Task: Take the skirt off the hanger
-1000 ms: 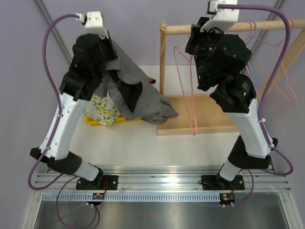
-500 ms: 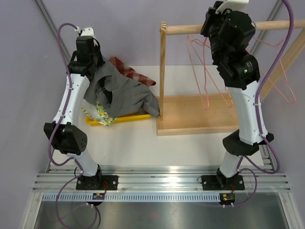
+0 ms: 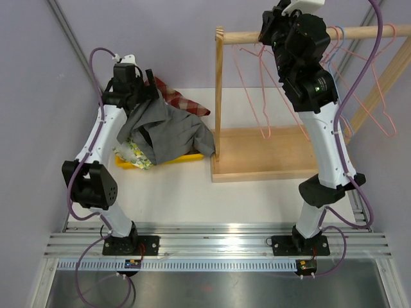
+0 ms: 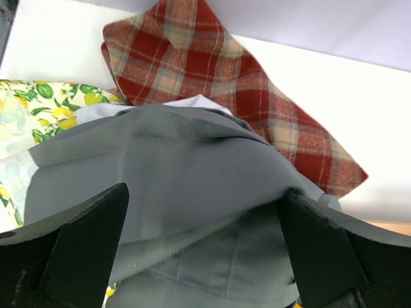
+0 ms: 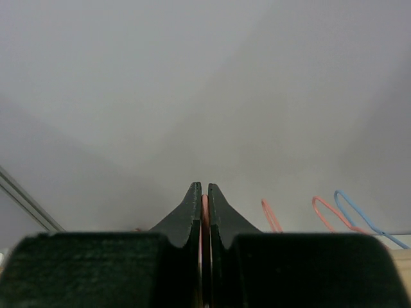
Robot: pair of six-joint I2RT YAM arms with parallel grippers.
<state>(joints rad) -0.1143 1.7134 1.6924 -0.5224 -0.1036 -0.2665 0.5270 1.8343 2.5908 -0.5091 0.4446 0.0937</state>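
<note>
The left pincer (image 4: 204, 200) stands spread wide over a crumpled grey fabric skirt (image 3: 168, 128) heaped on other cloths in the yellow tray. The right pincer (image 5: 201, 191) is clamped on a thin pink wire hanger (image 3: 264, 120).

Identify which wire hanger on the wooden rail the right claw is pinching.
The leftmost pink wire hanger, clamped in the right claw; the other hangers hang free.

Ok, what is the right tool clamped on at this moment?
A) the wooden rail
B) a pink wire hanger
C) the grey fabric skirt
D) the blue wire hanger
B: the right wrist view shows the right tool shut tight on a thin pink wire hanger, while the grey fabric skirt is far off to the left.
</note>
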